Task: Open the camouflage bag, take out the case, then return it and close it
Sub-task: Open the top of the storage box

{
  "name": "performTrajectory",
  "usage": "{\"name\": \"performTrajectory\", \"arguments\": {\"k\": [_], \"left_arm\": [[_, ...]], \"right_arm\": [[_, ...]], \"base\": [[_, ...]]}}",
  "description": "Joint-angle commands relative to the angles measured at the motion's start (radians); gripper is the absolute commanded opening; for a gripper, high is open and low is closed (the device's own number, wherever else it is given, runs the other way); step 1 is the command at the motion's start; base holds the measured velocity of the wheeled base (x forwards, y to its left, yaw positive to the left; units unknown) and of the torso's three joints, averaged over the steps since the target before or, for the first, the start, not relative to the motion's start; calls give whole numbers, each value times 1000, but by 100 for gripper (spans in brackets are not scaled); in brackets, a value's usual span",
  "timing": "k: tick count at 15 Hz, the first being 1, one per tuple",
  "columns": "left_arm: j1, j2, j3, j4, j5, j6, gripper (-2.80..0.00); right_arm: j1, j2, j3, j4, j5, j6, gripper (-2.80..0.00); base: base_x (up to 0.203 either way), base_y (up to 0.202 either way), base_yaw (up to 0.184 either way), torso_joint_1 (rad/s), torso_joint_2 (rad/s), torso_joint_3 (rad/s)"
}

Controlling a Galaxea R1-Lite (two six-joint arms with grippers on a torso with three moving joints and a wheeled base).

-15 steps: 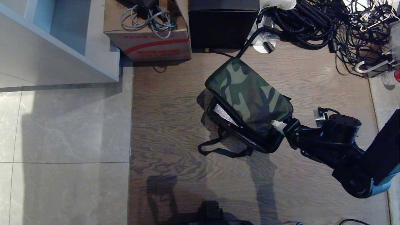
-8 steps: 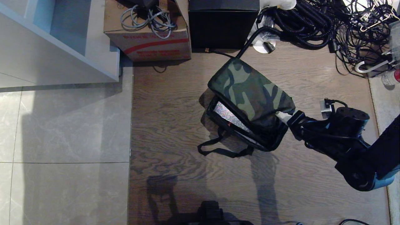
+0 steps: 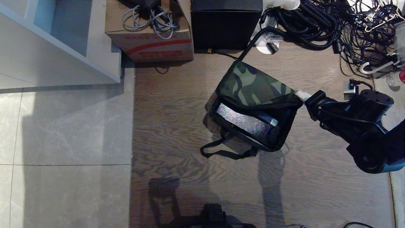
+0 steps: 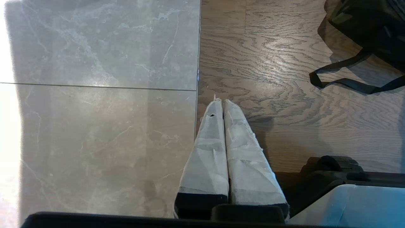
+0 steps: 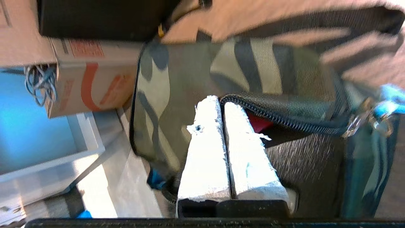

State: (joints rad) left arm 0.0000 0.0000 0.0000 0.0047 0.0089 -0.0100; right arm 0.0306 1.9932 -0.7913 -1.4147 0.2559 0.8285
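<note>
The camouflage bag lies on the wooden floor in the middle of the head view, its green lid folded back toward the far side. Inside the open mouth the case shows its black speckled face, with a silver handle end near its right end. My right gripper is at the bag's right corner, shut on the lid's zipper edge. The wrist view shows that edge pinched between the taped fingertips, with a red rim just behind. My left gripper hangs parked and shut over the floor seam.
A brown cardboard box with cables and a plain black cube box stand behind the bag. Black hoses and wires pile at the back right. A white shelf unit is at the left. The bag's black strap trails forward.
My right gripper has moved up and to the right in the head view, pulling the lid edge with it. The lid has folded back and far more of the case shows.
</note>
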Motion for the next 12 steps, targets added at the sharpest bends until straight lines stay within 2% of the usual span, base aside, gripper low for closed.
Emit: {"name": "performTrajectory", "arguments": {"k": [1,7,9,10,11,12], "left_arm": [[0,0,0,0,0,-1,-280],[0,0,0,1,0,-1,-280],[0,0,0,0,0,-1,-280],[0,0,0,0,0,-1,-280],[0,0,0,0,0,-1,-280],[0,0,0,0,0,-1,-280]], "right_arm": [[-19,1,-29,-8,2,-1,-280],[-69,15,-109,-12,5,-21,-280],[-75,32,-117,-8,6,-89,-280],[-75,39,-118,-6,8,-122,-20],[-75,44,-121,-4,7,-147,0],[-75,52,-122,2,5,-161,0]], "base": [[0,0,0,0,0,0],[0,0,0,0,0,0],[0,0,0,0,0,0],[0,0,0,0,0,0],[0,0,0,0,0,0],[0,0,0,0,0,0]]}}
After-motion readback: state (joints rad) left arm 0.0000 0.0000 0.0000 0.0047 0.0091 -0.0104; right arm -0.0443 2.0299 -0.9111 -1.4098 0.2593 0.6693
